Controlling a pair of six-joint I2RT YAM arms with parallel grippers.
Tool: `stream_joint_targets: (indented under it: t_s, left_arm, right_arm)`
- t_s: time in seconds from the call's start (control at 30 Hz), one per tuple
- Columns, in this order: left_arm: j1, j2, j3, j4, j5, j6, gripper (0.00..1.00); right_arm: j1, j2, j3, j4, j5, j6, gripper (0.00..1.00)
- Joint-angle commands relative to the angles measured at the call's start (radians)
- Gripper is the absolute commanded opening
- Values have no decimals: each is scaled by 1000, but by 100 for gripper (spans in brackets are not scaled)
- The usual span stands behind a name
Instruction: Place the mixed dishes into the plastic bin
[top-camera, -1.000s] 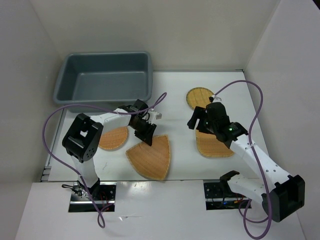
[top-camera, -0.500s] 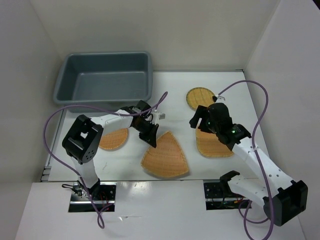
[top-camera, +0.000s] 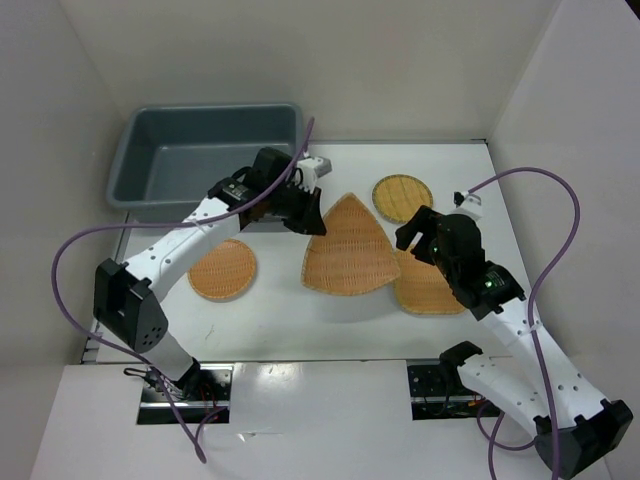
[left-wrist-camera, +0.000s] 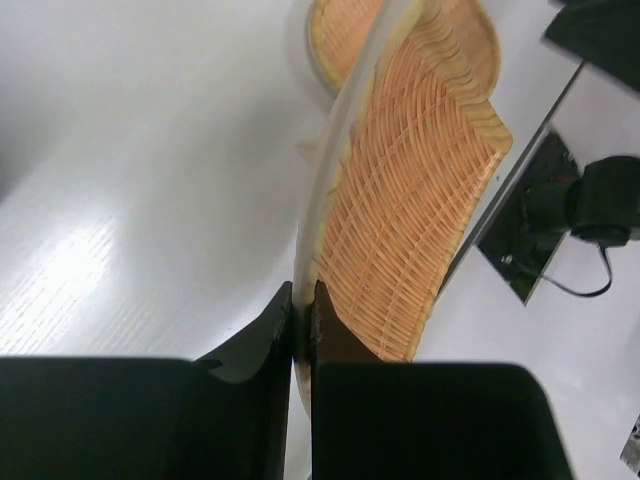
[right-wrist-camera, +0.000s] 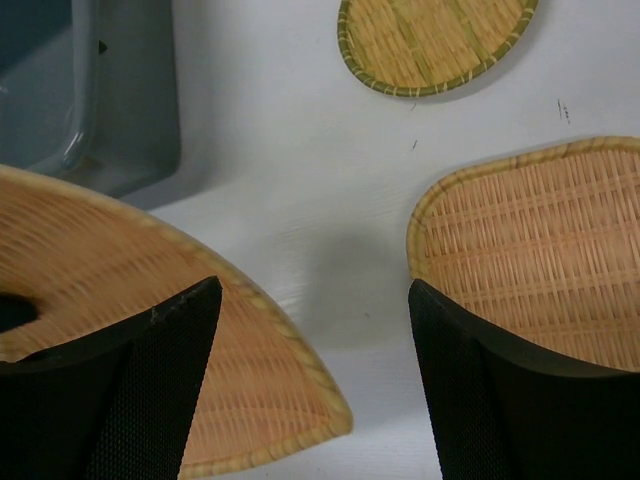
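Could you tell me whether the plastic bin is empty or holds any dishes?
Empty: the overhead view shows only bare floor inside the bin; the triangular plate is outside it.

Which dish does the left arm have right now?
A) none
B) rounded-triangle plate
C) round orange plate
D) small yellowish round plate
B: the left gripper has its fingers shut on the rim of the rounded-triangle plate, seen edge-on in the left wrist view.
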Motion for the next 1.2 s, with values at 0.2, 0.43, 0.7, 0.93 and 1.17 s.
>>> stream_joint_targets:
  t_s: [0.2, 0.43, 0.7, 0.93, 1.17]
  left_arm:
    - [304, -49, 299, -20, -100, -97, 0]
    - [600, 49, 339, 139, -171, -264, 0]
    - [790, 149, 233, 306, -317, -493, 0]
    - [844, 187, 114, 387, -476, -587, 0]
    - [868, 240, 72, 399, -548, -613, 0]
  right_arm:
    - [6, -1, -9, -23, 46, 15, 81]
    - [6, 8, -9, -23, 37, 15, 81]
    - [6, 17, -9, -23, 37, 15, 81]
    - [6, 17, -9, -23, 37, 15, 81]
    - [6, 27, -9, -23, 37, 15, 81]
